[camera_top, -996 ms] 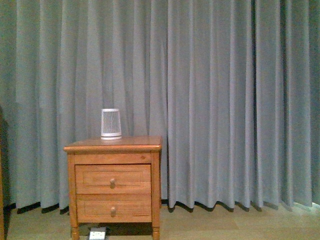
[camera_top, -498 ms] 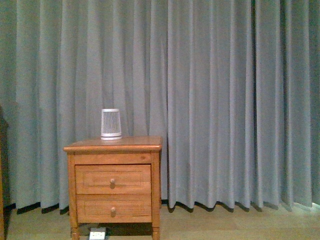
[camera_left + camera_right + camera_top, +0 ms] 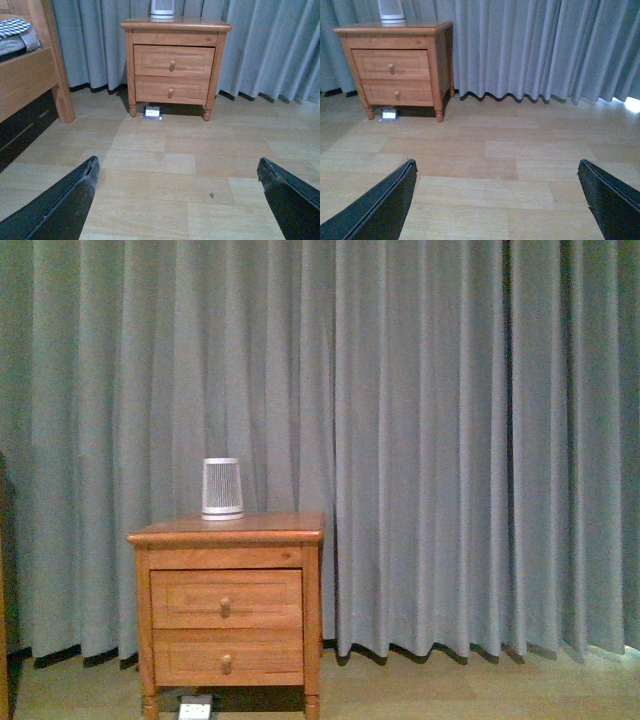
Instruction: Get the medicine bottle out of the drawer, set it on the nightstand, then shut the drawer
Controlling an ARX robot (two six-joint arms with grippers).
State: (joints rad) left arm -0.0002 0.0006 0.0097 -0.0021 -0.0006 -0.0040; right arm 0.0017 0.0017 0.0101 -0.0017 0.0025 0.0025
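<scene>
Closed drawer (image 3: 173,61) lies straight ahead of left gripper (image 3: 176,165), off-axis from right gripper (image 3: 495,165); both spread wide, empty.

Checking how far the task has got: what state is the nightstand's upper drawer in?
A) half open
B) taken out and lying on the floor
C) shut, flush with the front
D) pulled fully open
C: the upper drawer sits flush in the front of the nightstand, just like the lower drawer, with no interior showing.

Glossy wooden nightstand (image 3: 226,557), matt cloth curtain (image 3: 450,440), wood-plank floor (image 3: 165,165)
</scene>
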